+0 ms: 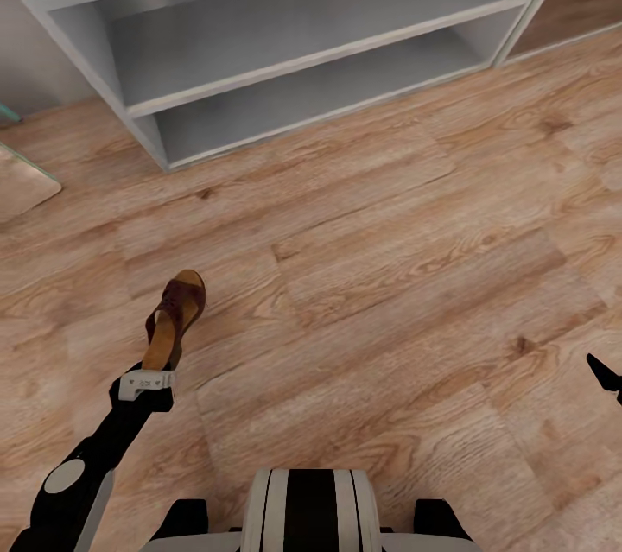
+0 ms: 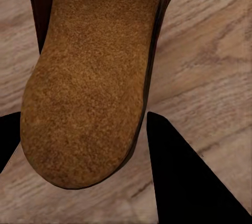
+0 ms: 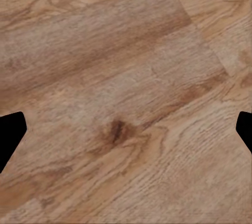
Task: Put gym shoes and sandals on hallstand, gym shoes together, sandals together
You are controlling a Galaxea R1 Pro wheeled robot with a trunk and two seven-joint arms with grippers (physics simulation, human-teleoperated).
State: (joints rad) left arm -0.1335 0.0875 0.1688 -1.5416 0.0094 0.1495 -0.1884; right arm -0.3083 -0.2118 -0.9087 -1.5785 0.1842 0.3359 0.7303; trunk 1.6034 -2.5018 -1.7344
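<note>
Head view shows our left gripper (image 1: 161,359) holding one sandal (image 1: 175,316) by its heel, fingers squeezed on it, to lift it; our right gripper (image 3: 126,129) hangs wide apart.

Dark brown strap and tan, grainy footbed on the sandal (image 1: 175,317). Beneath it, the corridor floor (image 1: 389,276) runs light brown with darker wood-grain knots. Beyond the sandal, the hallstand (image 1: 302,25) shows pale grey-white shelves. The left gripper (image 2: 84,145) fingers are black.

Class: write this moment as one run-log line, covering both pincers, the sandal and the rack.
left pincer: around sandal heel, grip unclear | right pincer: open over floor | hallstand: visible shelves bare
</note>
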